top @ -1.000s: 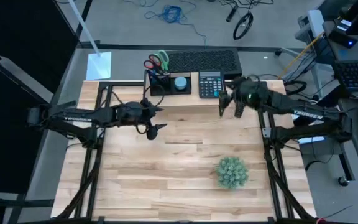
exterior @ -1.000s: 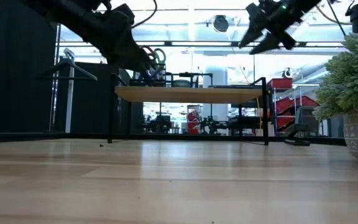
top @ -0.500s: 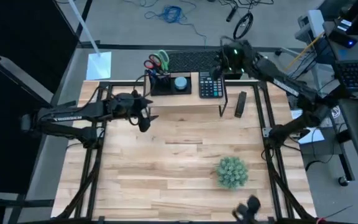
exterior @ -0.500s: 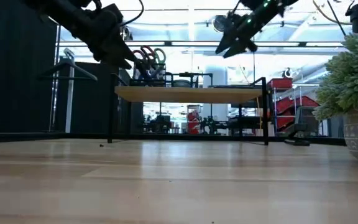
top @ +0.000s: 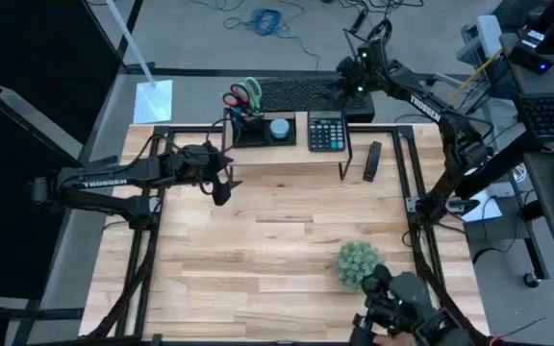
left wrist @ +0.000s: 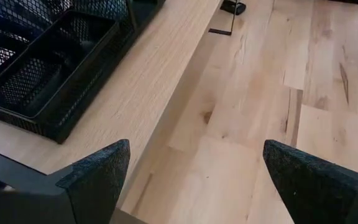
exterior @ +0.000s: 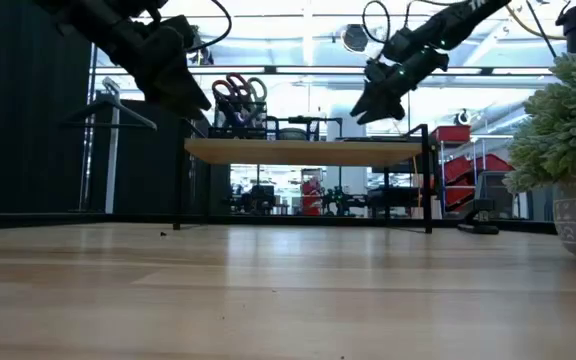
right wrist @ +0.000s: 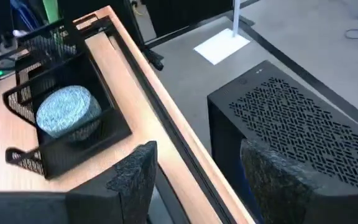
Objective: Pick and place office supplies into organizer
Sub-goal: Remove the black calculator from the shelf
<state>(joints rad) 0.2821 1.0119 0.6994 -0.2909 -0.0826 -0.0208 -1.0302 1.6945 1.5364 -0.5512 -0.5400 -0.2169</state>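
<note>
Organizer point(top: 261, 127) stocked, scissors point(top: 243, 94) upright; your left end effector point(top: 221, 188) hovers spread and empty beside it, right end effector point(top: 346, 88) spread behind the riser.

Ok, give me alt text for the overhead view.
Two robot arms reach over a wooden table: left gripper beside the black organizer holding scissors, right gripper beyond the calculator. A green plant sits near the front.

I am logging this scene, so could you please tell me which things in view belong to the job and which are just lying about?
Job:
organizer
red-handled scissors
green-handled scissors
left end effector
right end effector

Lying about:
calculator
ball plant
wooden riser shelf
</note>
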